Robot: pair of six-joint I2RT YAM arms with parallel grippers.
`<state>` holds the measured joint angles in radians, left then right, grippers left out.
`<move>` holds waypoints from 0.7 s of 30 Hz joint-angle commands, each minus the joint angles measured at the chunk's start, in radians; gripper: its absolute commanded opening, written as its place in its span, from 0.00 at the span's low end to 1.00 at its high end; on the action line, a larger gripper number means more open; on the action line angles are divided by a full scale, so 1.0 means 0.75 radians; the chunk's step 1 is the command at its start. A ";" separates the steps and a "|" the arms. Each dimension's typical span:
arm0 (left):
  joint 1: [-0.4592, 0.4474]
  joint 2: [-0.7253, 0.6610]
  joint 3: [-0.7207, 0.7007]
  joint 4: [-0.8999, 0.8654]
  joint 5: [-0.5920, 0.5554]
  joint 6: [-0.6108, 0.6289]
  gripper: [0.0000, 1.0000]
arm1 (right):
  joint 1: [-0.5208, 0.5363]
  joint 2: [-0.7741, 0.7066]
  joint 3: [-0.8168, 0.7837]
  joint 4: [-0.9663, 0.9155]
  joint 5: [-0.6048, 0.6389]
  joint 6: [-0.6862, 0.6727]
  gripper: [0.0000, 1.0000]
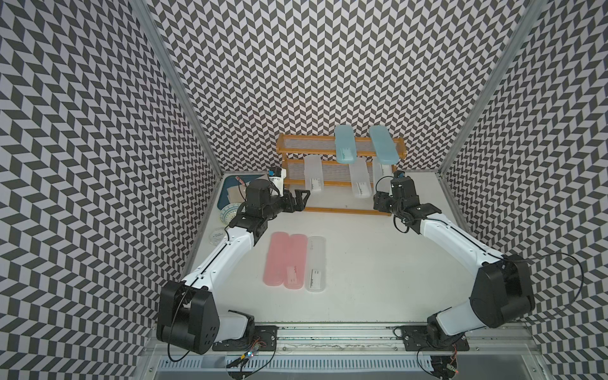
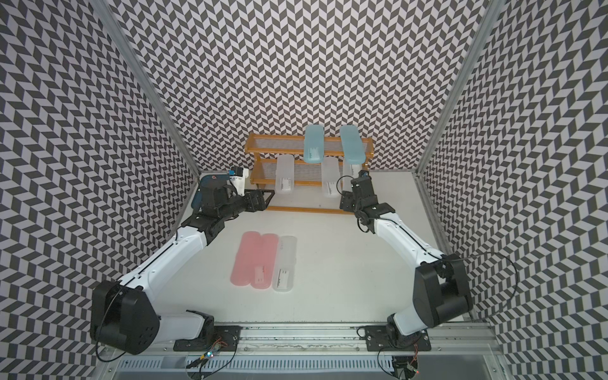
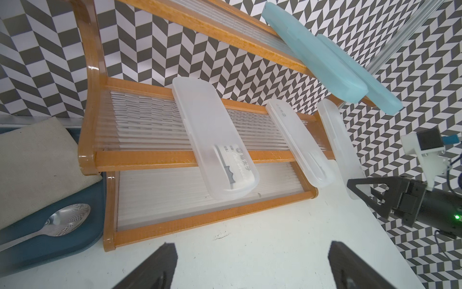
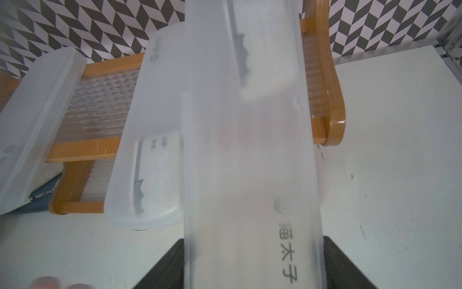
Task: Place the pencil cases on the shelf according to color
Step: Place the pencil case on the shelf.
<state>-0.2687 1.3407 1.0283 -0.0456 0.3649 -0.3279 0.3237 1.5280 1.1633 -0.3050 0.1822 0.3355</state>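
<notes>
Pinching the rightmost white case point(image 4: 250, 150) of three at the shelf point(image 1: 306, 137) middle tier, right gripper point(image 4: 253, 265) holds its near end; left gripper point(image 3: 252, 245) spread, empty; two blue cases point(image 1: 344, 144) on top, two pink cases point(image 1: 276, 260) plus a fourth white case point(image 1: 316, 263) on the table point(image 1: 394, 279).

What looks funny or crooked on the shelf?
The two light blue pencil cases stick out far past the front rail of the shelf's top tier and might tip. At the middle tier's right end, a frosted white case is gripped by the right end effector.
</notes>
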 commanded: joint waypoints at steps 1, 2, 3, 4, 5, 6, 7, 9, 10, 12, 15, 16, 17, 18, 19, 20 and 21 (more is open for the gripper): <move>-0.004 -0.004 -0.003 0.021 0.023 0.000 1.00 | -0.016 0.037 0.057 0.100 0.006 -0.039 0.72; -0.003 -0.005 -0.004 0.021 0.023 0.001 1.00 | -0.018 0.049 0.066 0.103 0.002 -0.042 0.72; -0.004 -0.005 -0.006 0.020 0.023 0.000 1.00 | -0.024 0.065 0.075 0.108 0.002 -0.045 0.72; -0.004 -0.003 -0.005 0.020 0.024 0.000 1.00 | -0.028 0.080 0.086 0.111 -0.001 -0.050 0.71; -0.004 0.001 -0.006 0.021 0.025 0.001 1.00 | -0.034 0.095 0.097 0.112 0.000 -0.051 0.71; -0.004 0.004 -0.006 0.020 0.025 -0.001 1.00 | -0.040 0.110 0.109 0.113 -0.002 -0.052 0.71; -0.003 0.004 -0.003 0.018 0.026 -0.001 1.00 | -0.045 0.128 0.123 0.113 -0.004 -0.055 0.71; -0.004 0.009 -0.004 0.018 0.028 -0.001 1.00 | -0.052 0.153 0.148 0.112 -0.005 -0.057 0.71; -0.004 0.013 -0.003 0.018 0.030 -0.002 1.00 | -0.053 0.164 0.159 0.111 -0.007 -0.059 0.71; -0.003 0.018 -0.003 0.019 0.032 -0.004 1.00 | -0.053 0.184 0.179 0.110 -0.002 -0.057 0.71; -0.003 0.028 -0.001 0.017 0.040 -0.006 1.00 | -0.053 0.211 0.201 0.110 0.000 -0.055 0.71; -0.004 0.030 0.000 0.016 0.043 -0.007 1.00 | -0.053 0.219 0.208 0.112 -0.002 -0.053 0.72; -0.004 0.033 0.001 0.016 0.046 -0.008 1.00 | -0.053 0.229 0.213 0.111 -0.002 -0.050 0.72; -0.004 0.037 0.002 0.015 0.047 -0.007 0.99 | -0.053 0.239 0.222 0.110 -0.005 -0.047 0.73; -0.004 0.037 0.003 0.015 0.049 -0.008 1.00 | -0.053 0.253 0.231 0.104 -0.004 -0.043 0.73; -0.004 0.037 0.004 0.014 0.051 -0.009 1.00 | -0.053 0.262 0.239 0.097 -0.004 -0.041 0.74; -0.004 0.037 0.004 0.015 0.054 -0.008 1.00 | -0.053 0.274 0.251 0.087 -0.004 -0.037 0.76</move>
<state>-0.2687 1.3617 1.0283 -0.0460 0.3874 -0.3340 0.2855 1.7084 1.3155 -0.2855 0.1791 0.3031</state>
